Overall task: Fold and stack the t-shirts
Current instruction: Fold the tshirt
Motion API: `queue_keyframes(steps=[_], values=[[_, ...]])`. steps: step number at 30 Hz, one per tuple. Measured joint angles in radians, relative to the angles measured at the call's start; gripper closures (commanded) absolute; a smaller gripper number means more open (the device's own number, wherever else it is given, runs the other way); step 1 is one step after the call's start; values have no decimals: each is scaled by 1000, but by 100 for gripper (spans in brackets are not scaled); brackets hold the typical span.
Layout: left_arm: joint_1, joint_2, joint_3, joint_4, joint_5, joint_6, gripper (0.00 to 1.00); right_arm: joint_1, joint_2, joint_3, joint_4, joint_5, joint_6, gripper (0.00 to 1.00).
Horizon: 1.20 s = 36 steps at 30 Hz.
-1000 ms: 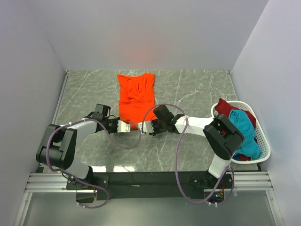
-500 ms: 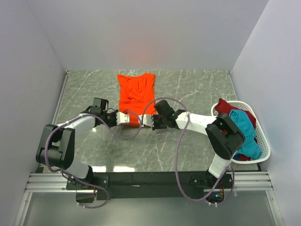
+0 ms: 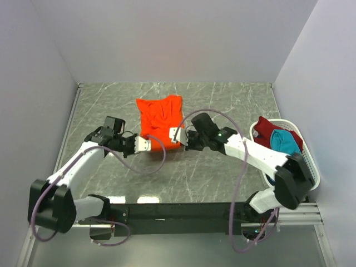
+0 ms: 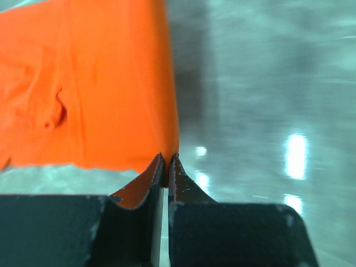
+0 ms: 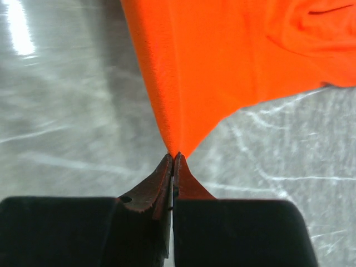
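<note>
The bright orange t-shirt (image 3: 160, 118) lies at the table's middle back, its near hem lifted off the surface. My left gripper (image 3: 146, 144) is shut on the hem's left corner; in the left wrist view the orange cloth (image 4: 105, 83) runs into the closed tips of my left gripper (image 4: 166, 158). My right gripper (image 3: 174, 136) is shut on the right corner, and the right wrist view shows the orange t-shirt (image 5: 222, 61) pulled to a point at the tips of my right gripper (image 5: 173, 157). A dark red t-shirt (image 3: 268, 127) and a teal one (image 3: 282, 141) lie in the basket.
A white plastic basket (image 3: 311, 167) stands at the right edge against the wall, beside my right arm. Grey walls close in the table on the left, back and right. The marble-patterned tabletop (image 3: 222, 105) lies bare around the shirt.
Both grippers have moved mainly up with the orange shirt's near hem, lifting it and shortening the shirt. The right gripper closed on its corner during the last second.
</note>
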Motion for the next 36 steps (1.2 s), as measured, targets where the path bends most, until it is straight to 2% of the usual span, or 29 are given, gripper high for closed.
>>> queue_keyframes(steps=[6,11,14,19,24,28,32,36], values=[[-92,-154,22,-309,55,-18,100,78,-232,-75,-171,-60,51,100],[-80,-171,134,-422,98,-101,100,85,-299,-49,-253,-97,65,100],[-23,-92,224,-426,125,-130,99,31,-202,27,-272,-107,47,100],[82,187,360,-329,139,-209,99,-59,47,211,-266,-116,16,100],[121,480,512,-220,124,-328,99,-127,307,426,-260,-117,6,100],[126,655,611,-150,106,-439,99,-158,491,544,-256,-113,17,100],[126,752,621,-129,89,-536,99,-166,596,562,-267,-109,48,100],[126,768,550,-104,82,-613,99,-158,611,554,-277,-119,91,100]])
